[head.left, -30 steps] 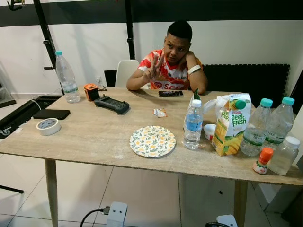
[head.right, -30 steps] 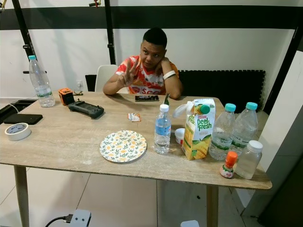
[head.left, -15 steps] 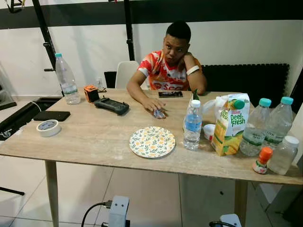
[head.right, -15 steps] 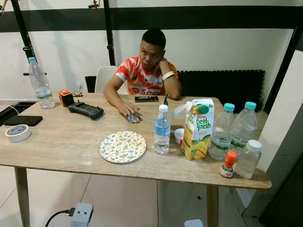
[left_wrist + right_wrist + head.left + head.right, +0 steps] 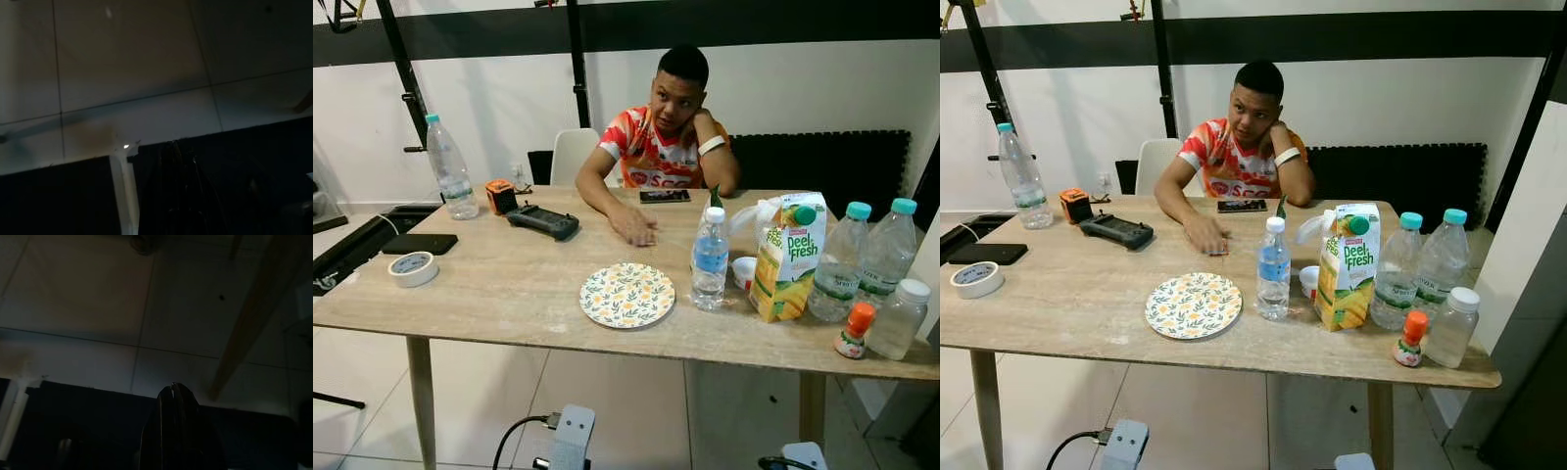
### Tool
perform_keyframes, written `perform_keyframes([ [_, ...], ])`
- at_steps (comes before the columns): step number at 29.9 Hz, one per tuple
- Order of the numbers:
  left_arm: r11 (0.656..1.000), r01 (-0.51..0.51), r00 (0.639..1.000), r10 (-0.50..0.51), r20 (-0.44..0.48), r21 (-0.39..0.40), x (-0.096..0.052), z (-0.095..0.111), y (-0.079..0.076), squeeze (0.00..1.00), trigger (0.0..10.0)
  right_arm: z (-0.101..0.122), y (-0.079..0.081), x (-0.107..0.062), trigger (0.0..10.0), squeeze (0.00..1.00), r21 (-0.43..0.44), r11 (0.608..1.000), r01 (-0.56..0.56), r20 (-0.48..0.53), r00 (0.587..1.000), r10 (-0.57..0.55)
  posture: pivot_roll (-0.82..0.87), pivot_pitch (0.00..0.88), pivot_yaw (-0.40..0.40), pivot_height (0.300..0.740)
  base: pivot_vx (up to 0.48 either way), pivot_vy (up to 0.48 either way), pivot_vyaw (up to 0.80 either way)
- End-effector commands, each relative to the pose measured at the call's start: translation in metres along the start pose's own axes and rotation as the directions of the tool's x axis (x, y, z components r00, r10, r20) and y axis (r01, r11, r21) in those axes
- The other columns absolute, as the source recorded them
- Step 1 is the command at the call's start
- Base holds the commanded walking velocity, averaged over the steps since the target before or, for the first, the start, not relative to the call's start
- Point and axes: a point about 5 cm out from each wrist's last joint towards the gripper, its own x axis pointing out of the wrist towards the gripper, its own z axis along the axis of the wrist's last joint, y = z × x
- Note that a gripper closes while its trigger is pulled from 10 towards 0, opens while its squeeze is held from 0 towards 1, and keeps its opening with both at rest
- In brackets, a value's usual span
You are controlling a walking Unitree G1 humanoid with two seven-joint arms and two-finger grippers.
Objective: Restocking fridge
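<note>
1. Both arms hang low over the tiled floor. The right gripper (image 5: 173, 387) has its fingers pressed together; the left gripper (image 5: 173, 147) is too dark to judge.
2. The drinks stand on the table (image 5: 499, 294), toward the robot's right. No fridge is in sight.
3. Approach squarely; avoid the person's hand (image 5: 634, 230).
4. Count: one juice carton (image 5: 787, 257), five clear bottles, one small orange-capped bottle (image 5: 854, 331), one plate (image 5: 627, 294).

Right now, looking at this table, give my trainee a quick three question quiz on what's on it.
1. True or false: the juice carton lies on its side.
2. What sits nearest the plate? A tape roll, B blue-label bottle, C phone.
3. What colour is the small bottle's cap?

Key: 1 false, it stands upright. 2 B. 3 orange.
</note>
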Motion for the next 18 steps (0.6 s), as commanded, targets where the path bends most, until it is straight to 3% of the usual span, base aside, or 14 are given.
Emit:
perform_keyframes([
  [1,1.0,-0.008,1.0,0.008,-0.026,0.008,0.0,-0.005,-0.002,0.0,10.0,-0.002,-0.002,-0.001,10.0,0.0,-0.004,1.0,0.006,-0.012,1.0,-0.007,-0.08,0.053,0.053,0.74,0.0,0.0,0.0],
  [6,1.0,-0.014,1.0,0.015,-0.02,0.008,-0.001,-0.006,-0.001,0.0,10.0,0.001,-0.006,0.0,10.0,0.0,-0.023,1.0,0.017,-0.017,1.0,-0.017,-0.07,0.064,0.046,0.74,0.0,0.0,0.0],
  [18,0.997,-0.083,0.996,0.083,-0.024,0.0,-0.001,-0.004,0.013,0.0,10.0,0.013,0.003,0.006,10.0,0.0,-0.084,0.996,-0.028,-0.029,0.999,0.025,-0.07,0.065,0.015,0.74,0.0,0.0,0.0],
])
